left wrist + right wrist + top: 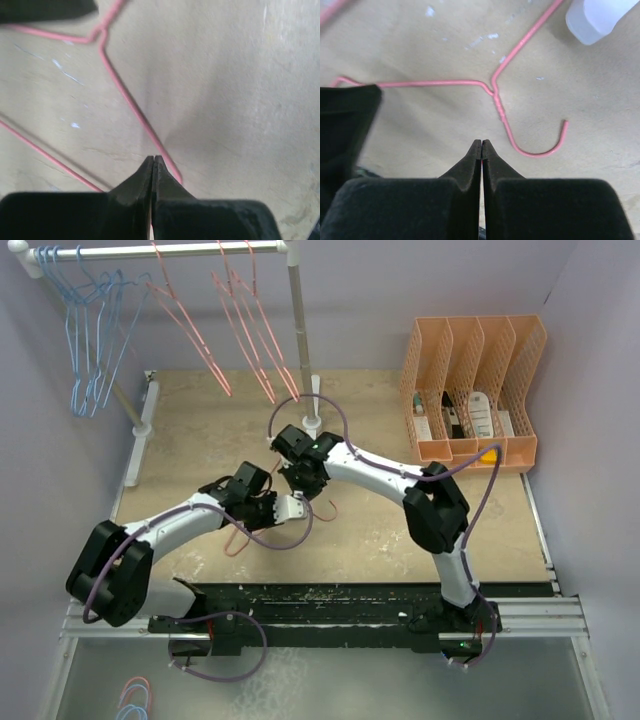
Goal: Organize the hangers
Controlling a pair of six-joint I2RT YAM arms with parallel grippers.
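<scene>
On the beige counter (510, 530) lies a thin pink-red wire hanger (493, 93), judged light, springy and slippery; best pinched at its twisted neck. Left claw (153, 159) and right claw (481, 142) are clenched, apparently empty.

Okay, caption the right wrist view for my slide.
Closed right gripper near the hook of a pink hanger lying on the table.

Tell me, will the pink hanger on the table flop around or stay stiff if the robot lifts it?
Probably mostly stiff: the pink hanger is thin wire that holds sharp bends and a neat hook. It looks light, so it could swing or twist in a grip. Lying flat on the table, it would likely slide rather than roll.
</scene>
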